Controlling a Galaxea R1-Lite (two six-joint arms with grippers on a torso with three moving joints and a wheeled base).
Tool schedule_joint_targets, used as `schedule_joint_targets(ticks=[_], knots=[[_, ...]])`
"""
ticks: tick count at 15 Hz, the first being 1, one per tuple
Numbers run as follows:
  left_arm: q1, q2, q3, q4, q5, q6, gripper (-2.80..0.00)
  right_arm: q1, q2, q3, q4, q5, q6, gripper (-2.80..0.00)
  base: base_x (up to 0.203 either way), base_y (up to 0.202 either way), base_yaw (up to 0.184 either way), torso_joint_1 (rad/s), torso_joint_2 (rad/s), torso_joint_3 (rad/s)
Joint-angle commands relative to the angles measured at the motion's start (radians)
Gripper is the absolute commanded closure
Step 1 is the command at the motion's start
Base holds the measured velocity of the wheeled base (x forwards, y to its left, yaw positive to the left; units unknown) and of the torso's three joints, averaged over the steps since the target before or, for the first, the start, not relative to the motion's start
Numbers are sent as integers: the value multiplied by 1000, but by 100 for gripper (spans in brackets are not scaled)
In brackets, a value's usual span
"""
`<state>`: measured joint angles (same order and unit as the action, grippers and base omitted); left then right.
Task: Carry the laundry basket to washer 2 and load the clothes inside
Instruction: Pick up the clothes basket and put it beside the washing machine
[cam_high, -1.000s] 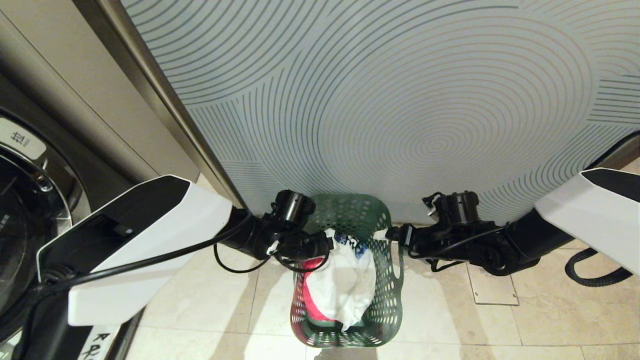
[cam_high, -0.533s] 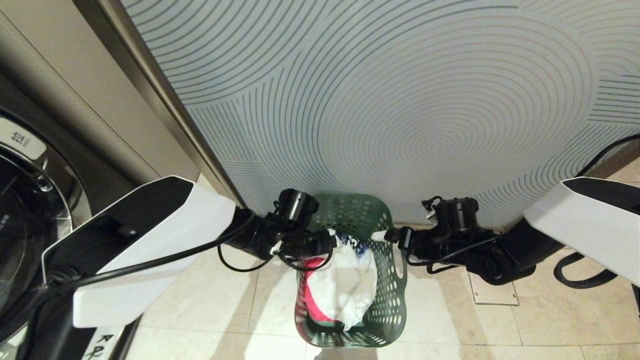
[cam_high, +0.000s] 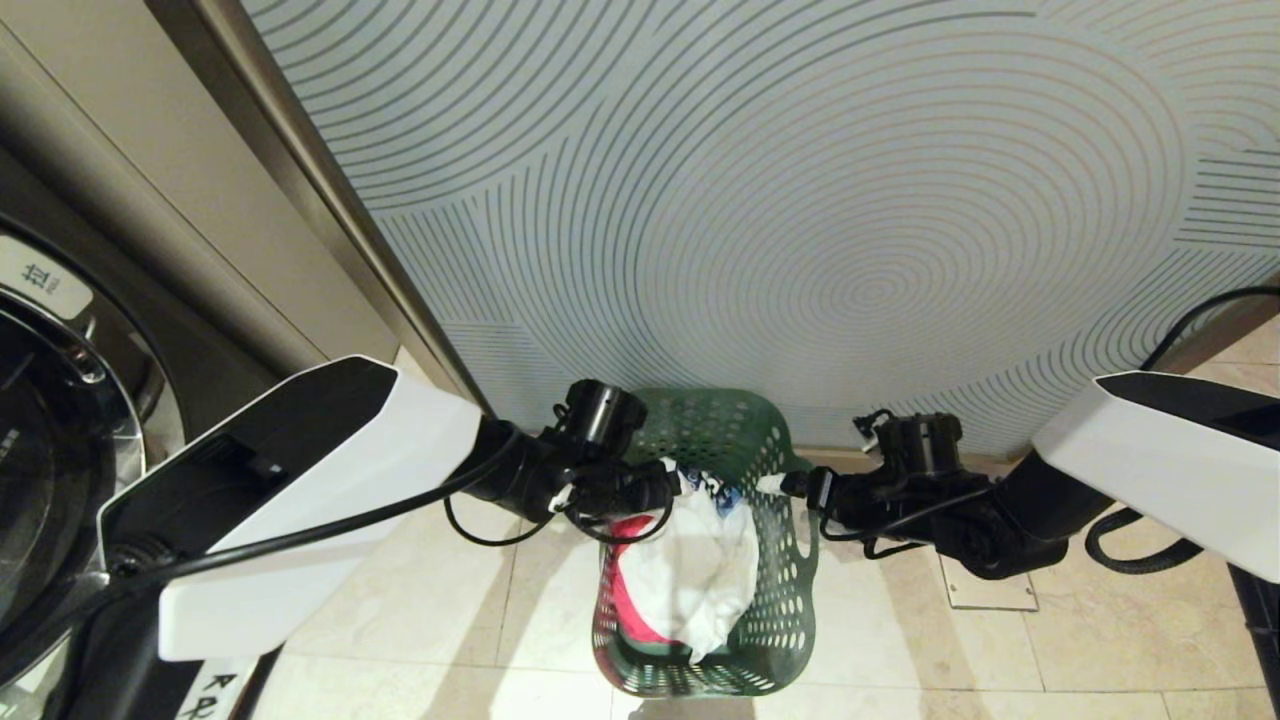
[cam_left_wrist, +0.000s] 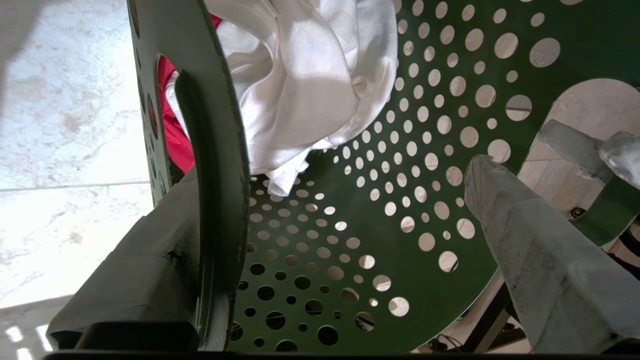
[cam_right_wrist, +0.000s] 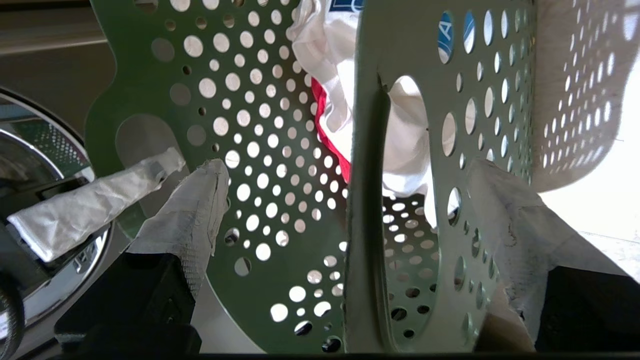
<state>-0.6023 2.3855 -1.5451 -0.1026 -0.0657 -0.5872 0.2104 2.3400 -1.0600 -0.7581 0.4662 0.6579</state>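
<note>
Here the laundry basket (cam_high: 775, 600) sits on the floor (cam_high: 420, 610) by the patterned wall (cam_high: 800, 200). Both left gripper (cam_high: 672, 487) and right gripper (cam_high: 775, 485) have fingers spread wide around its rims. The clothes (cam_high: 690, 575) hide its bottom. A washer (cam_high: 50, 420) is cut off.

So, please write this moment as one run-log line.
left tool: open, astride handle | right tool: same | green perforated plastic basket: on floor | clothes: inside

Swirl-patterned pale wall panel (cam_high: 800, 200), beige marble floor tiles (cam_high: 1050, 640), black hose (cam_high: 1140, 545)
</note>
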Motion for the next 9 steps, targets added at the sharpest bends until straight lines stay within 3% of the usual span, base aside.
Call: schedule_joint_targets(ticks=[1,7,9], knots=[[-8,2,0,0,1,-5,-280,-10,7,-7,-4,3,3,-280,0,0,0,0,0,0],[-22,21,-15,0,34,-25,-280,-17,-5,3,-107,5,24,-280,0,0,0,0,0,0],[-22,23,-15,0,34,-25,-280,-17,-23,6,-107,33,87,-280,0,0,0,0,0,0]])
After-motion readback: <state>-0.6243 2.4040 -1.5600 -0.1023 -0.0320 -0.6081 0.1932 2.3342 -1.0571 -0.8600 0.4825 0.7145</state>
